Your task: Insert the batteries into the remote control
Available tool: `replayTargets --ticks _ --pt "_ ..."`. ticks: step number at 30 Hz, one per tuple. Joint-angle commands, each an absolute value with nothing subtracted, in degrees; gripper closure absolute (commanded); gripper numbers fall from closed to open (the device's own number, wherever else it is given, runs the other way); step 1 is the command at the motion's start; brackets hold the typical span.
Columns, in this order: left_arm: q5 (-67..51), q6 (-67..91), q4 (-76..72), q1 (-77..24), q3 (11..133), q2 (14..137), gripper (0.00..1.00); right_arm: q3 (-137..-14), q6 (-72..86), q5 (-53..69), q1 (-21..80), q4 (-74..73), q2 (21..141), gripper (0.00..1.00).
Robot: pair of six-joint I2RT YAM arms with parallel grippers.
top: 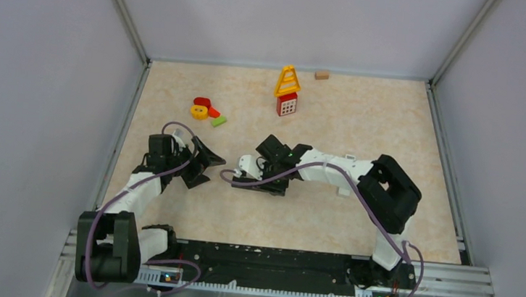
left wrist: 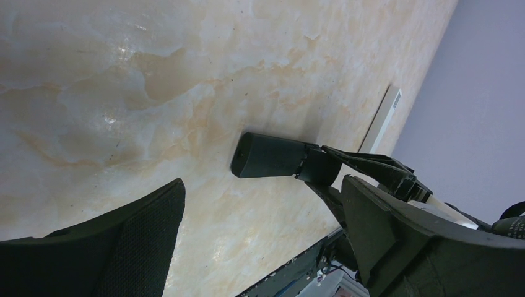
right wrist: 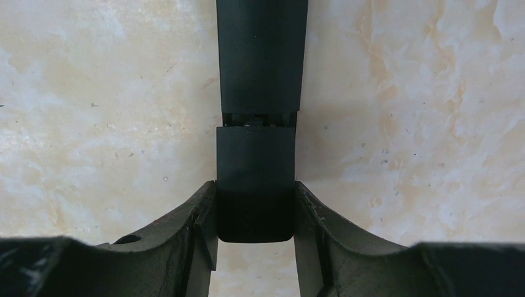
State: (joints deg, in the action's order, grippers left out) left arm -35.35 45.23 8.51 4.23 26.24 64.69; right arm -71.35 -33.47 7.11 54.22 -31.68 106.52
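The remote control [right wrist: 260, 74] is a long black bar held flat just over the marbled table, back side up, with a thin seam across it where a cover section meets the body. My right gripper [right wrist: 255, 204] is shut on its near end, one finger on each long side. In the top view the remote [top: 242, 183] points left from the right gripper [top: 265, 181]. My left gripper [top: 202, 164] stands wide open a little left of the remote's free end [left wrist: 272, 156], with nothing between its fingers. No batteries are in view.
At the back of the table stand a yellow ladder-shaped toy [top: 288, 80], a red dotted cube [top: 287, 104] and a small wooden block [top: 322, 75]. Red, yellow and green pieces [top: 205, 110] lie back left. Grey walls close in three sides.
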Motion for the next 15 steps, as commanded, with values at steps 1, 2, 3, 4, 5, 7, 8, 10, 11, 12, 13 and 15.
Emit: replayTargets --ticks 1,2,3,4,5,7,8,10,11,12,13,15 --pt "-36.4 44.2 6.2 4.7 27.4 64.6 0.01 -74.6 -33.9 6.4 55.2 -31.1 107.8 0.72" --pt "-36.4 44.2 6.2 4.7 27.4 64.6 0.01 -74.8 -33.8 6.2 55.2 -31.0 107.9 0.72" --pt "-36.3 44.2 6.2 4.7 27.4 64.6 0.01 -74.9 -33.6 5.9 55.2 -30.9 108.0 0.71" --pt "-36.3 44.1 6.3 4.7 27.4 64.6 0.01 -75.2 -33.5 5.7 55.1 -31.1 108.2 0.71" --pt "-36.4 44.1 6.3 4.7 27.4 64.6 0.01 -75.4 -33.4 5.5 55.2 -31.3 108.4 0.71" --pt "-36.4 44.1 6.3 4.7 27.4 64.6 0.01 -75.7 -33.2 5.0 55.2 -31.8 108.8 0.71" --pt "-36.4 44.2 6.3 4.7 27.5 64.6 0.01 -75.9 -33.1 4.9 55.2 -32.1 109.0 0.71" --pt "-36.4 44.1 6.3 4.7 27.5 64.6 0.01 -76.4 -32.9 4.7 55.2 -33.0 109.4 0.7" --pt "-36.4 44.1 6.3 4.6 27.5 64.6 0.01 -76.5 -32.8 4.6 55.2 -33.2 109.5 0.69" --pt "-36.5 44.1 6.3 4.7 27.6 64.6 0.01 -76.4 -32.8 4.5 55.2 -33.4 109.6 0.69" --pt "-36.5 44.1 6.3 4.7 27.6 64.6 0.01 -76.5 -32.8 4.6 55.2 -33.5 109.7 0.68" --pt "-36.5 44.1 6.3 4.6 27.6 64.5 0.01 -76.5 -32.8 4.7 55.2 -33.5 109.6 0.67"
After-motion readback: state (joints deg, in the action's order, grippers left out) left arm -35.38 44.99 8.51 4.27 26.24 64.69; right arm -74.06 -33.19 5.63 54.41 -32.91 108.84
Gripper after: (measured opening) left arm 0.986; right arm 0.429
